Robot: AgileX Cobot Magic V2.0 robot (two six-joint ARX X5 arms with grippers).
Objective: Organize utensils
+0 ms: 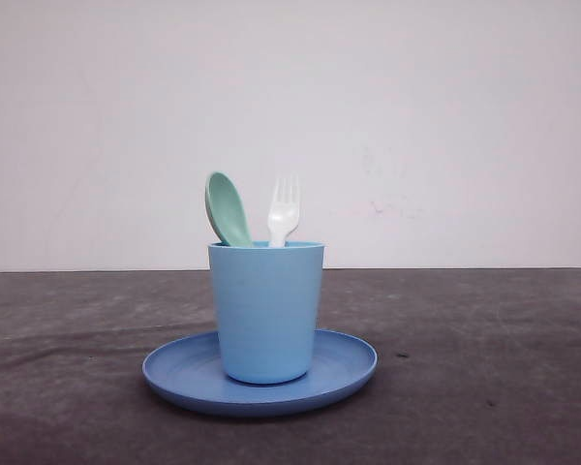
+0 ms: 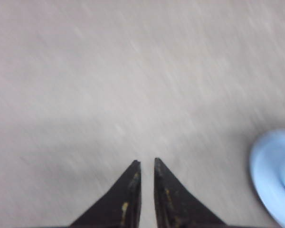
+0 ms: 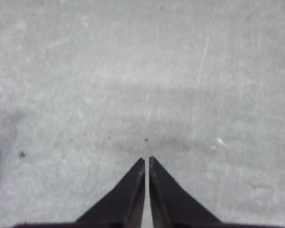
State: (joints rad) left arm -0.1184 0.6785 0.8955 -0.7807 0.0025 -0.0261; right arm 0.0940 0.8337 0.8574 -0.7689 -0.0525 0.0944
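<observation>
On my front camera, nearest to me is the blue round plate [image 1: 174,373], lying flat on the dark grey table [image 1: 484,387]. The light blue cup [image 1: 266,310] stands upright on the plate's middle. Both utensils stand in the cup, handles down inside it and working ends up above the rim. The mint-green spoon [image 1: 228,208] sits on the left side, its long axis tilted so the bowl leans up and to the left. Just beside it on the right, the white fork [image 1: 284,215] stands close to vertical, four tines pointing straight up. The two heads are near each other but apart. Behind everything is a plain pale wall [image 1: 445,116].

On my left wrist feed, the left gripper [image 2: 147,162] hangs over bare surface with its dark fingers [image 2: 128,199] nearly pressed together, a thin slit between the tips and nothing in it. The picture is blurred; the pale blue curve at the edge [image 2: 275,180] is probably the plate's rim. On the right wrist feed, the right gripper [image 3: 147,159] is likewise drawn together over grey table, holding nothing.
</observation>
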